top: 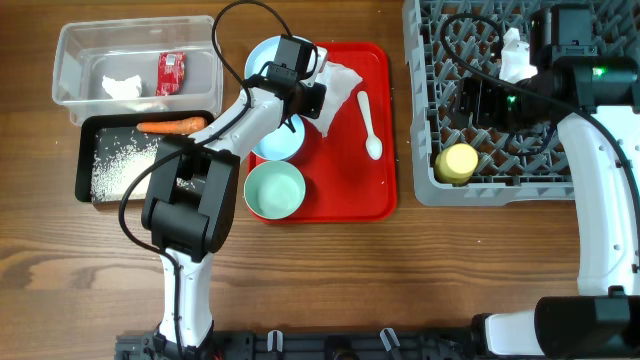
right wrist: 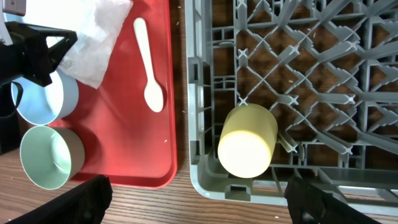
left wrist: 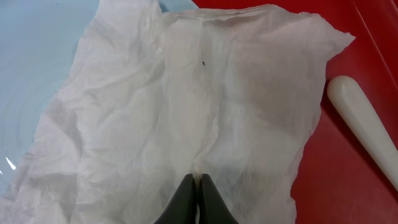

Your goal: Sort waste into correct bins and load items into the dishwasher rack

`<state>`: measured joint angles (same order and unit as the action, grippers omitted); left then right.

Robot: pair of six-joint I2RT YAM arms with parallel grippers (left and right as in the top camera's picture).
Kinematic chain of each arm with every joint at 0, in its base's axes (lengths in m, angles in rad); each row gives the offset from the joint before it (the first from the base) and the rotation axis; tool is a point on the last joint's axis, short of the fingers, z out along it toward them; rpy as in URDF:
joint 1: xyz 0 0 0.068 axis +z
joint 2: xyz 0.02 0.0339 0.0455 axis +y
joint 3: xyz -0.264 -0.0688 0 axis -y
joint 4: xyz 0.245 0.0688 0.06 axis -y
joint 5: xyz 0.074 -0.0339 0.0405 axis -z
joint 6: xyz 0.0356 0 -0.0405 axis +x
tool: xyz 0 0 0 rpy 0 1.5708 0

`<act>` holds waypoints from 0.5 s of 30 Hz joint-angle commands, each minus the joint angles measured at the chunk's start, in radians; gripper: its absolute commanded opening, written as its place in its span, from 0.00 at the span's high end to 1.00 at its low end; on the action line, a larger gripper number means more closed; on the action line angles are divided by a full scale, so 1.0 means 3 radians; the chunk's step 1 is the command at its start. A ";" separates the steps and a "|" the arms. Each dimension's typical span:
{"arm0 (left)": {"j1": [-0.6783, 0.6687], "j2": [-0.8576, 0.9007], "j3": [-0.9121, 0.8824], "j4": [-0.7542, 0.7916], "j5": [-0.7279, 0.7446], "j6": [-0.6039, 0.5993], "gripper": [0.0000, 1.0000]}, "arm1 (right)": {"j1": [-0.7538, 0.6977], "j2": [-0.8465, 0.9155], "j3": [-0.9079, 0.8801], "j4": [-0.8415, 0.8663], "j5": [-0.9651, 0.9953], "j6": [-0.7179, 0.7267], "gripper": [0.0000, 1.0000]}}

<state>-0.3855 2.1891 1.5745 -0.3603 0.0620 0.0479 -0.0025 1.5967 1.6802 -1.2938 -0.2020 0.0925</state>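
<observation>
My left gripper (left wrist: 199,182) is shut, pinching a fold in the middle of a crumpled white napkin (left wrist: 186,99) that drapes over the pale blue plate (left wrist: 43,56) and the red tray (left wrist: 348,168). From overhead, this gripper (top: 305,95) sits at the tray's top left, over the napkin (top: 340,90). The white spoon (top: 370,125), a pale blue bowl (top: 280,140) and a mint-green bowl (top: 274,190) rest on the tray. My right gripper (right wrist: 199,199) hangs open over the grey dishwasher rack (right wrist: 311,62), above the yellow cup (right wrist: 247,142) lying in its front corner.
The clear bin (top: 70,60) at the far left holds a white napkin (top: 122,87) and a red wrapper (top: 171,72). The black bin (top: 84,160) below it holds rice grains (top: 120,165) and a carrot (top: 170,126). Bare wooden table runs along the front.
</observation>
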 commanded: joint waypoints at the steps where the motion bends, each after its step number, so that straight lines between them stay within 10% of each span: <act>1: -0.0006 -0.0066 0.0008 0.0001 0.0055 0.0015 0.96 | 0.0014 0.0001 0.0043 -0.0003 -0.0033 0.0041 0.07; 15: -0.0014 -0.0912 0.0008 0.0000 0.0052 -0.0137 0.96 | 0.0014 0.0001 0.0043 0.0003 -0.0033 0.0041 0.07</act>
<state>-0.3874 2.0216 1.5745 -0.3637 0.0624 0.0238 -0.0025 1.5970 1.6802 -1.2938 -0.2020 0.0925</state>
